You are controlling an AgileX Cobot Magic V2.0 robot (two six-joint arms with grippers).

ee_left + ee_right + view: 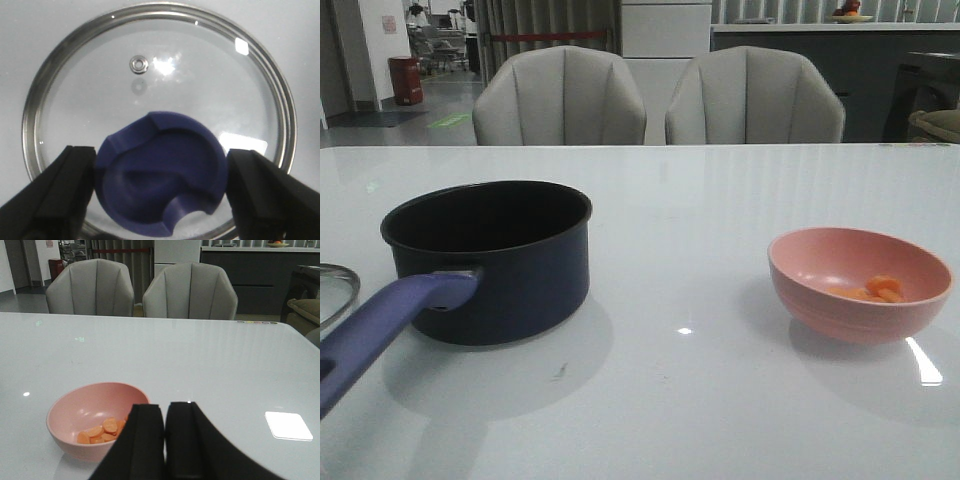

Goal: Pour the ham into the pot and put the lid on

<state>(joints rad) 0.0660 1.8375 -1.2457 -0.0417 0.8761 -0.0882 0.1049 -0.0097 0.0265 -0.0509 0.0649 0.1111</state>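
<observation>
1. Front view: pot [495, 262] sits on the left part of the white table [670, 400], mouth up, nothing visible inside, its long handle [385, 325] pointing toward the camera and left. A sliver of the lid [334, 292] lies flat on the table just left of the pot. Pink bowl [860, 283] stands well apart on the right with the ham [877, 290] still in it. Neither arm shows here. Pouring not yet done, I'd say.

2. Left wrist view: left gripper [160, 185] closed on the lid's knob, one finger on each side, holding it. Lid [90, 80] rests flat, glass up. Looks ready for the covering step.

3. Right wrist view: right gripper [165, 440] fingers pressed together, nothing between them. Bowl [95, 425] just beside and ahead of it, ham [102, 431] piled at the bottom. Fingers would have to part to take the bowl rim, likely the first move due.
</observation>
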